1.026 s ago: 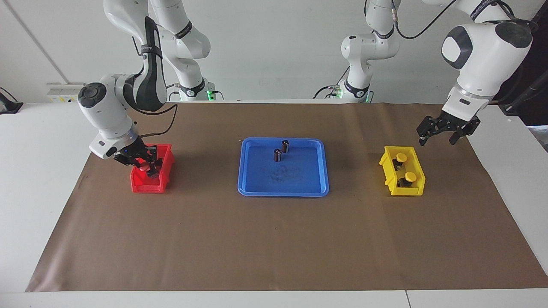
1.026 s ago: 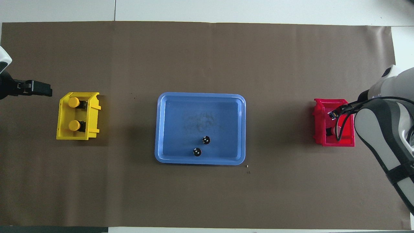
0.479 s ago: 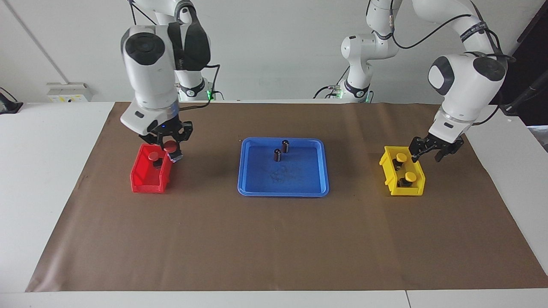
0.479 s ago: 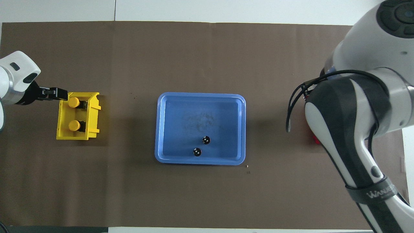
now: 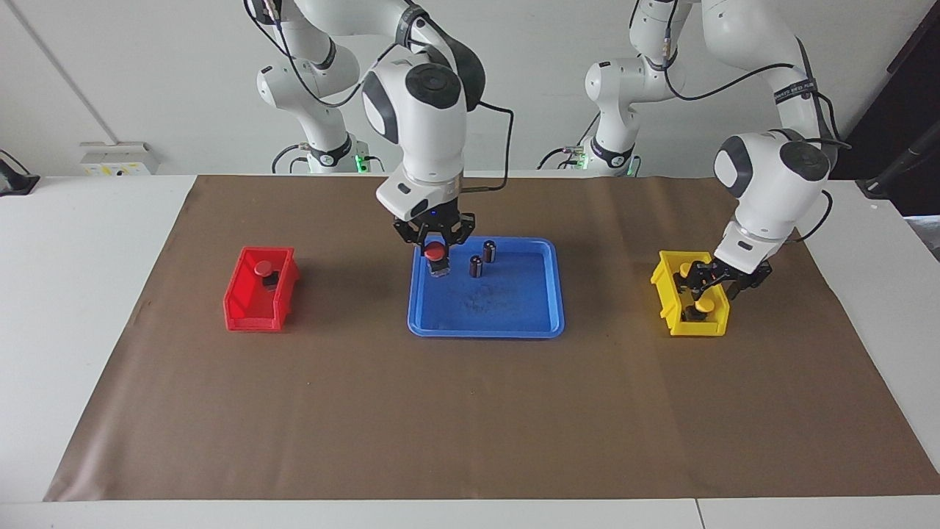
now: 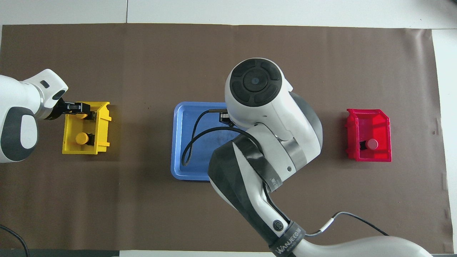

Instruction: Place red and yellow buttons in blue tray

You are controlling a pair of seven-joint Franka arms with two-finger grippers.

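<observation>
Step in hand: the right claw (image 5: 438, 248) hangs over the wide shallow blue plastic tray (image 5: 547, 323), at the tray's end toward the right arm, clamped on a red-capped push button on a black base (image 5: 435, 254); by my reading this is the carry-in, with the release not yet made.
Left claw (image 5: 711, 281): down in the small deep yellow plastic bin (image 5: 665, 285), around the yellow-capped push button farther from the robots; whether its fingers have closed on it I cannot tell.
Other buttons: a second yellow-capped button (image 6: 82, 138) sits in the same bin, nearer the robots; a second red-capped button (image 5: 263, 270) rests in the small deep red plastic bin (image 5: 242, 312) toward the right arm's end of the surface.
Also in tray: two small dark cylinders with silvery tops (image 5: 482, 258), just beside the carried button.
Progress: no button rests in the tray yet.
Next move: lower the red button onto bare tray floor clear of the cylinders, then let go; the left arm needs a firm hold before lifting.
</observation>
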